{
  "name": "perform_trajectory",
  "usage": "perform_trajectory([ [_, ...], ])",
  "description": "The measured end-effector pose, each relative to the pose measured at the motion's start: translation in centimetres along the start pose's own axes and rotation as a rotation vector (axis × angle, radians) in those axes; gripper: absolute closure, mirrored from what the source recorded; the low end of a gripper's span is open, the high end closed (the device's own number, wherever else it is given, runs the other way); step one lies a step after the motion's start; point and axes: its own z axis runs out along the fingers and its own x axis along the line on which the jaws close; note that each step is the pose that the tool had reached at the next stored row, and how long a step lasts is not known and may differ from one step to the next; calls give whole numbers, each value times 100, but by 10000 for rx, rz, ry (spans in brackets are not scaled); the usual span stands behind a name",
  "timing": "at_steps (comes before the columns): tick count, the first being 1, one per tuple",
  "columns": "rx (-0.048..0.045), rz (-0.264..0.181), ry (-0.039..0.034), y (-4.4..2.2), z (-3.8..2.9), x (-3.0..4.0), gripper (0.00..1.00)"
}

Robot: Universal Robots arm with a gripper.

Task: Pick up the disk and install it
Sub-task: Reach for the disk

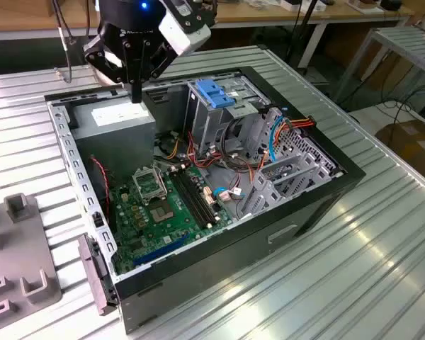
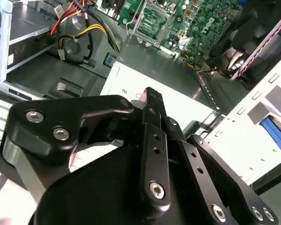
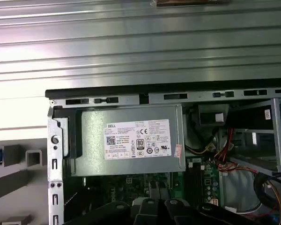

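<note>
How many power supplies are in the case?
1: the grey power supply sits in the computer case's far corner on the exterior view's left, beneath the gripper. The drive cage could hide more.

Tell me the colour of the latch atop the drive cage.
Light blue; the latch shows best in the exterior view.

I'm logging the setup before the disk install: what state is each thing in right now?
Computer case: lying on its side, side panel off, interior exposed.
Hand: shut, nothing held, over the power supply.
Processor socket: bare, no cooler on it.
</note>
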Motion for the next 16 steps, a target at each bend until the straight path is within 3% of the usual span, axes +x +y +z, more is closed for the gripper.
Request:
perform_trajectory([
  [5, -1, -2, 0, -33, -12, 433, 90],
  [9, -1, -1, -1, -53, -19, 699, 90],
  [10, -1, -2, 0, -54, -20, 714, 90],
  [14, -1, -2, 0, -63, -29, 1087, 90],
  [16, 0, 0, 0, -46, -31, 1189, 90],
])
